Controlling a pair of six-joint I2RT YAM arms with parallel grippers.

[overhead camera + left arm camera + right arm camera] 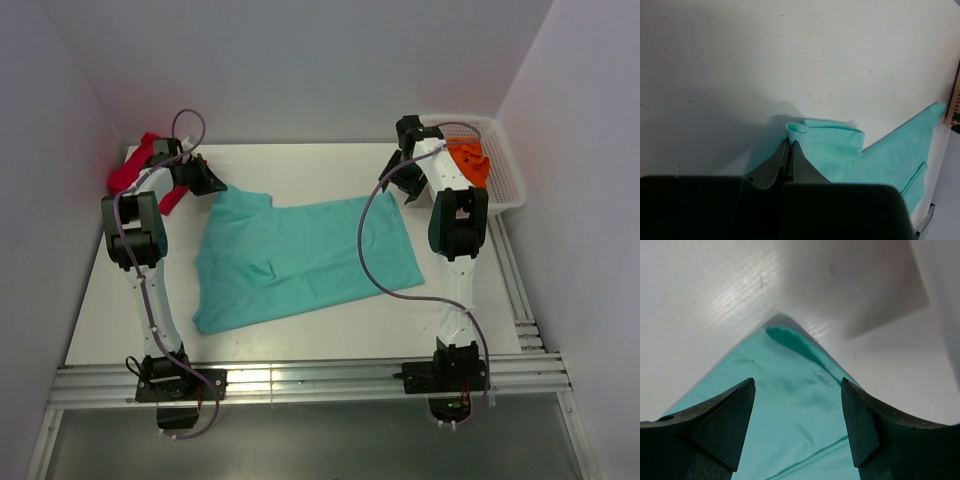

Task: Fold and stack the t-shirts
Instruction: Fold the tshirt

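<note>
Teal t-shirt (300, 255) corner pinched in left hand (790, 144); right hand (797, 385) wide open over opp. corner.

The red t-shirt (123, 175) and the orange t-shirt (470, 160) are each partly hidden.

White table (350, 335), teal t-shirt (300, 260) spread — red t-shirt (128, 172), basket (510, 165) behind

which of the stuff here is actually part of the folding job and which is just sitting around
Part of the job:
teal-green t-shirt, a corner pinched by the left gripper
crimson-red t-shirt
orange t-shirt
right gripper, open over the teal cloth

Just lying about:
white mesh basket, holding the orange t-shirt
table
</note>
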